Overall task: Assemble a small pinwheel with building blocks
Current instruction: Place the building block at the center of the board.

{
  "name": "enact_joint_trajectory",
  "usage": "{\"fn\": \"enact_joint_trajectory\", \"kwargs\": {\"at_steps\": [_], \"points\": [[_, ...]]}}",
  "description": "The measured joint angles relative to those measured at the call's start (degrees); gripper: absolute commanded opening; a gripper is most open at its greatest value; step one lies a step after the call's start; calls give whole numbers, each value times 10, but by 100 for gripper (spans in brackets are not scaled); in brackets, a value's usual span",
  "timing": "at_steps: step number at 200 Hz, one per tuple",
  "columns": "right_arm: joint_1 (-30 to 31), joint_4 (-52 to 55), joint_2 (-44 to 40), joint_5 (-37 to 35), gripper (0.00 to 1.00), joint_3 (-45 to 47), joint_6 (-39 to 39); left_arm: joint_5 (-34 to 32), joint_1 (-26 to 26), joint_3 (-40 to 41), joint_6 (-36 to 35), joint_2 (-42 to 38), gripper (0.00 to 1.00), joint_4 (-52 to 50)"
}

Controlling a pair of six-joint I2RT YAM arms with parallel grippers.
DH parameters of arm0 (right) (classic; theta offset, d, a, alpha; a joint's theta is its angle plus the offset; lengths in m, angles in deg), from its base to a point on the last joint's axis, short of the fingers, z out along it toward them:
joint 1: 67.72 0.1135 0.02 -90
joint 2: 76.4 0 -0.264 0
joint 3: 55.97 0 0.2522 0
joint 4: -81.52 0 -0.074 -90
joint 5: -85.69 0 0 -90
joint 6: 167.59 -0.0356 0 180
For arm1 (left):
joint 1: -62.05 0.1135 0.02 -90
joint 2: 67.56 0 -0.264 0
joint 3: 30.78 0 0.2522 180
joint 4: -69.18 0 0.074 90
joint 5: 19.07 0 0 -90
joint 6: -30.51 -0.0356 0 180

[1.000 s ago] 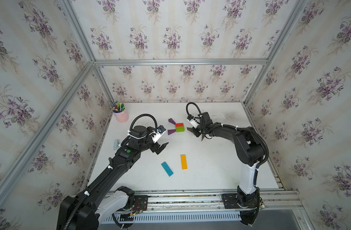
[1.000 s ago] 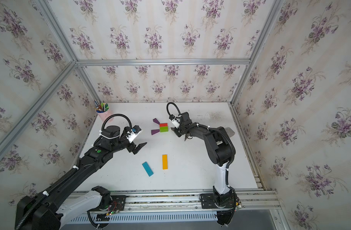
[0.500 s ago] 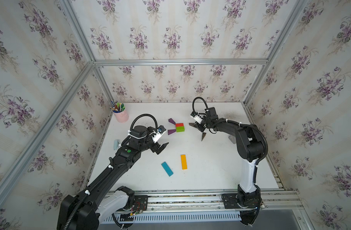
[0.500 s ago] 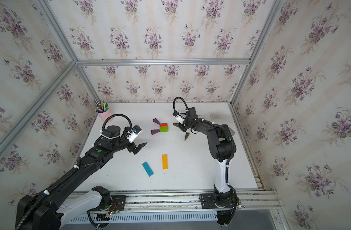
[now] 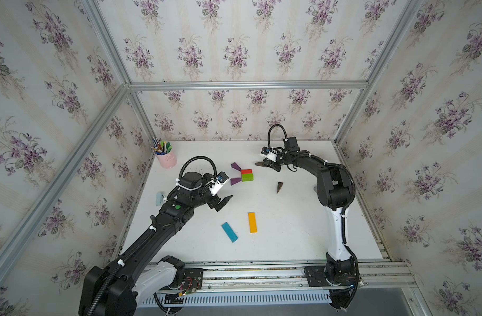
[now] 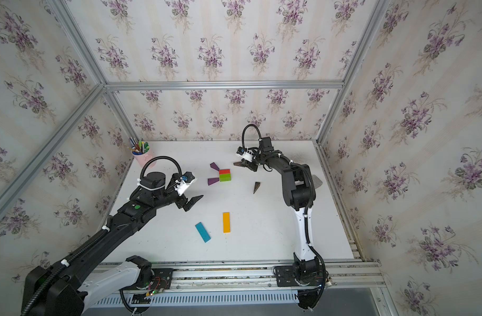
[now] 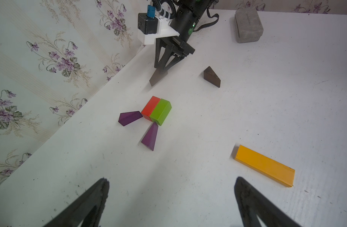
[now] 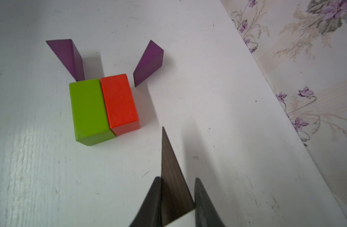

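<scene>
top views, checked against a second earlier: found right fingers (image 5: pixel 267 164) raised from the worktop (image 5: pixel 289 235) and shifted toward the back wall, now just beside the rear right corner of the hub (image 5: pixel 246 175), one brown wedge (image 5: pixel 260 164) carried along. saw second brown wedge (image 5: pixel 279 187) uncovered, lying alone and well apart from the hub. left arm unchanged. read this as third blade picked and in transit, not yet placed.

right wrist view: noted fingers clenched on the wide end of the brown wedge, thin tip aimed past the red block (image 8: pixel 118 100), near its corner but not touching; judged it off the surface from the offset shadow. recorded red flush against green block (image 8: pixel 88 108), purple wedge (image 8: pixel 67 57) and second purple wedge (image 8: pixel 149 62) fanned from the far end.

found left fingers (image 5: pixel 223 203) spread wide, gripping nothing, poised above the worktop short of the hub. logged orange bar (image 5: pixel 252 222) and blue bar (image 5: pixel 229 232) loose toward the front, unjoined. judged two blades and stem outstanding.
</scene>
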Motion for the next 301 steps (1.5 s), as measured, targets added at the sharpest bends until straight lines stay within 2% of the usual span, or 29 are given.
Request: {"fn": "enact_joint_trajectory", "kwargs": {"at_steps": [70, 124, 168, 194, 220, 258, 301], "points": [[-1, 84, 76, 23, 28, -111, 68, 0, 0, 5, 0, 3, 100, 7], [-1, 108, 91, 29, 31, -134, 94, 0, 0, 5, 0, 9, 100, 7], [0, 110, 98, 42, 33, -136, 107, 3, 0, 5, 0, 14, 100, 8], [0, 106, 99, 43, 47, -136, 101, 4, 0, 5, 0, 16, 100, 10], [0, 97, 99, 39, 55, -133, 92, 8, 0, 5, 0, 17, 100, 13], [1, 88, 93, 40, 53, -126, 78, 12, 0, 5, 0, 18, 100, 16], [2, 59, 54, 42, 52, -64, 49, 16, 0, 5, 0, 20, 100, 16]]}}
